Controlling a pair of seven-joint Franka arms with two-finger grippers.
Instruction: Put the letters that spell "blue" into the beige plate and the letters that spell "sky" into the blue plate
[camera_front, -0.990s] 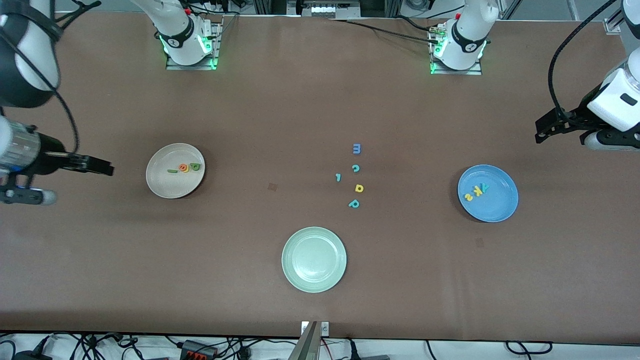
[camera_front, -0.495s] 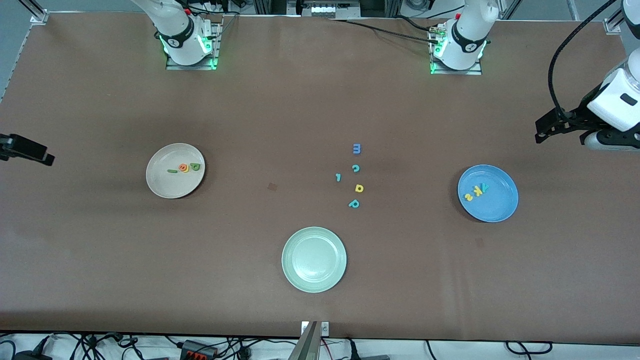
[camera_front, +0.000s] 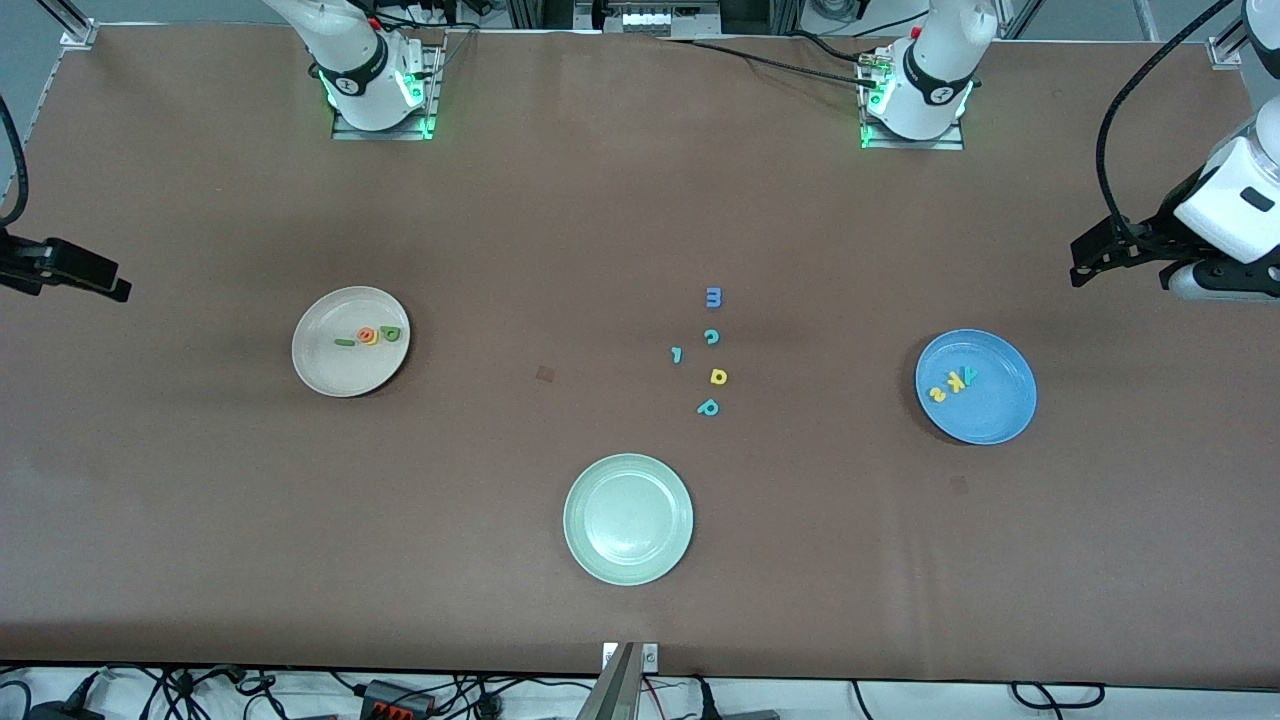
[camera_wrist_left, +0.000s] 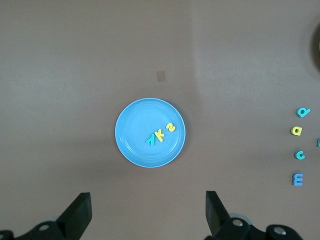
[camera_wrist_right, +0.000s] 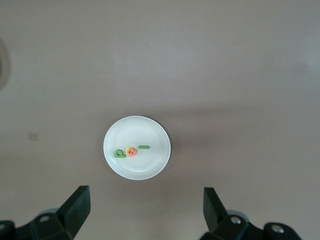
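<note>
The beige plate holds the letters of "blue": a green b, a dark green l and an orange e lying on the yellow u. In the blue plate lie a yellow s, a yellow k and a teal y. My left gripper hangs open and empty over bare table beside the blue plate. My right gripper is open and empty too, high over the table beside the beige plate.
An empty pale green plate sits near the front camera at mid-table. Loose letters lie between the plates: blue m, teal c, small teal l, yellow d, teal p.
The right arm has drawn back from the beige plate toward its end of the table. The left arm and all letters stay where they were.
</note>
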